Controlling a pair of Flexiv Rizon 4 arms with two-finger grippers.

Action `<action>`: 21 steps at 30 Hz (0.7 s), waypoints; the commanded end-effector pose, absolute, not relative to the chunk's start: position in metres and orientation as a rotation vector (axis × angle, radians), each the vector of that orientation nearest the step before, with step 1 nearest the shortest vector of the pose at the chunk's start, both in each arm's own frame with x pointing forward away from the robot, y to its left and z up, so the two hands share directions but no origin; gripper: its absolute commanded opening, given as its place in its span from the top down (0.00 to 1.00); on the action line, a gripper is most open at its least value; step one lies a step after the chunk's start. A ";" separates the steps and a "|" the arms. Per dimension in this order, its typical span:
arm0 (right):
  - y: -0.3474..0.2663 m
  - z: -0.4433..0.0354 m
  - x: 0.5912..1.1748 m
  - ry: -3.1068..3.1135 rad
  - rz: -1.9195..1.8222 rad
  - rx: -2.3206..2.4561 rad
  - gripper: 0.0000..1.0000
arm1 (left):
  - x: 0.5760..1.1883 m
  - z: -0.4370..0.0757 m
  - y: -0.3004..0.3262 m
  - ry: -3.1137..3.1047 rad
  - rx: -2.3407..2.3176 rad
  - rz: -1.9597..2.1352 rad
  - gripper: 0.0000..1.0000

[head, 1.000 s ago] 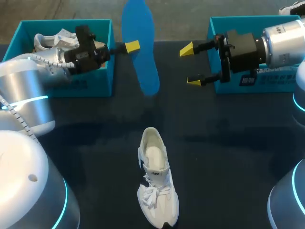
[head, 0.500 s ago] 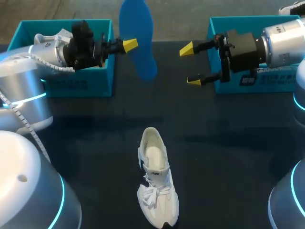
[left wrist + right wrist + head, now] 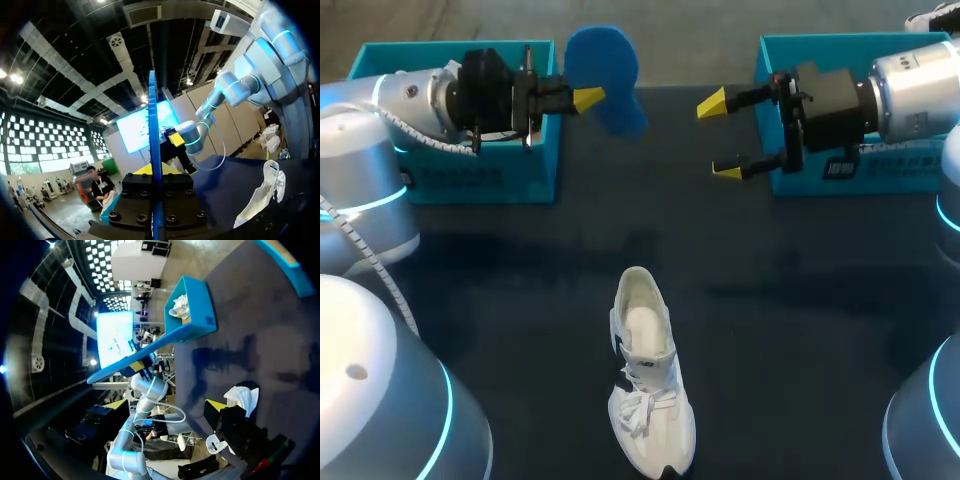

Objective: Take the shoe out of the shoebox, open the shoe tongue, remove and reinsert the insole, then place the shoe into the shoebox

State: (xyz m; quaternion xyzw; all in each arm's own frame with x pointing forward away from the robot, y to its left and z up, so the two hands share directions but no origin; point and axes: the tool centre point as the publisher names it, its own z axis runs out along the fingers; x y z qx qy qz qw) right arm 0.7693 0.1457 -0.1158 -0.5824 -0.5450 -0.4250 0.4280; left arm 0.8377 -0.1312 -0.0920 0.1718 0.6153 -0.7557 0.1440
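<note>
1. Head view, far left corner of the worktop [image 3: 800, 300]: one of two teal shoeboxes, the left shoebox [image 3: 450, 170], sits here with my left arm lying over it. The right wrist view shows a white second shoe [image 3: 181, 305] inside it.
2. Just right of that box, the left gripper [image 3: 588, 98] has its jaws pinching the single blue insole [image 3: 605, 90], held off the worktop at the far edge. In the left wrist view the insole stands edge-on between the fingers.
3. Middle of the near edge: one white shoe [image 3: 645, 390] lies alone, toe towards the near edge, well apart from both boxes and both grippers.
4. Right of the insole, the right gripper [image 3: 720, 138] hangs in the air with its jaws spread wide.
5. Far right corner: the right shoebox [image 3: 880, 175], partly covered by my right arm.
</note>
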 end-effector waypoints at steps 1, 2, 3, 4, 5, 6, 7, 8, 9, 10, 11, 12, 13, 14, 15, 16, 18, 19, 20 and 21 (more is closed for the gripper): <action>0.147 -0.116 0.769 -1.361 -1.060 -1.458 0.00 | 0.827 -0.090 -0.124 1.571 0.824 -1.866 1.00; 0.147 -0.116 0.769 -1.361 -1.060 -1.458 0.00 | 0.825 -0.090 -0.122 1.537 0.843 -1.842 1.00; 0.147 -0.116 0.769 -1.361 -1.060 -1.458 0.00 | 0.824 -0.090 -0.121 1.510 0.856 -1.825 1.00; 0.147 -0.116 0.769 -1.361 -1.060 -1.458 0.00 | 0.822 -0.090 -0.120 1.481 0.879 -1.793 1.00; 0.147 -0.116 0.769 -1.361 -1.060 -1.458 0.00 | 0.820 -0.091 -0.119 1.456 0.904 -1.739 1.00; 0.147 -0.116 0.769 -1.361 -1.060 -1.458 0.00 | 0.821 -0.093 -0.118 1.439 0.925 -1.715 1.00; 0.147 -0.116 0.769 -1.361 -1.060 -1.458 0.00 | 0.821 -0.094 -0.118 1.410 0.952 -1.694 1.00; 0.147 -0.116 0.769 -1.361 -1.060 -1.458 0.00 | 0.822 -0.096 -0.118 1.386 0.973 -1.664 1.00; 0.147 -0.116 0.769 -1.361 -1.060 -1.458 0.00 | 0.824 -0.098 -0.119 1.377 0.996 -1.624 1.00; 0.147 -0.116 0.769 -1.361 -1.060 -1.458 0.00 | 0.825 -0.100 -0.120 1.352 1.021 -1.596 1.00; 0.147 -0.116 0.769 -1.361 -1.060 -1.458 0.00 | 0.826 -0.102 -0.120 1.325 1.042 -1.571 1.00; 0.147 -0.116 0.769 -1.361 -1.060 -1.458 0.00 | 0.827 -0.103 -0.120 1.316 1.055 -1.548 1.00; 0.147 -0.116 0.769 -1.361 -1.060 -1.458 0.00 | 0.828 -0.103 -0.120 1.299 1.072 -1.530 1.00; 0.147 -0.116 0.769 -1.361 -1.060 -1.458 0.00 | 0.829 -0.104 -0.120 1.273 1.101 -1.504 1.00; 0.147 -0.116 0.769 -1.361 -1.060 -1.458 0.00 | 0.829 -0.104 -0.120 1.253 1.131 -1.467 1.00; 0.147 -0.116 0.769 -1.361 -1.060 -1.458 0.00 | 0.829 -0.105 -0.120 1.241 1.151 -1.439 1.00; 0.147 -0.116 0.769 -1.361 -1.060 -1.458 0.00 | 0.829 -0.105 -0.120 1.241 1.151 -1.439 1.00; 0.147 -0.116 0.769 -1.361 -1.060 -1.458 0.00 | 0.829 -0.105 -0.120 1.241 1.151 -1.439 1.00; 0.147 -0.116 0.769 -1.361 -1.060 -1.458 0.00 | 0.829 -0.105 -0.120 1.241 1.151 -1.439 1.00; 0.147 -0.116 0.769 -1.361 -1.060 -1.458 0.00 | 0.829 -0.105 -0.120 1.241 1.151 -1.439 1.00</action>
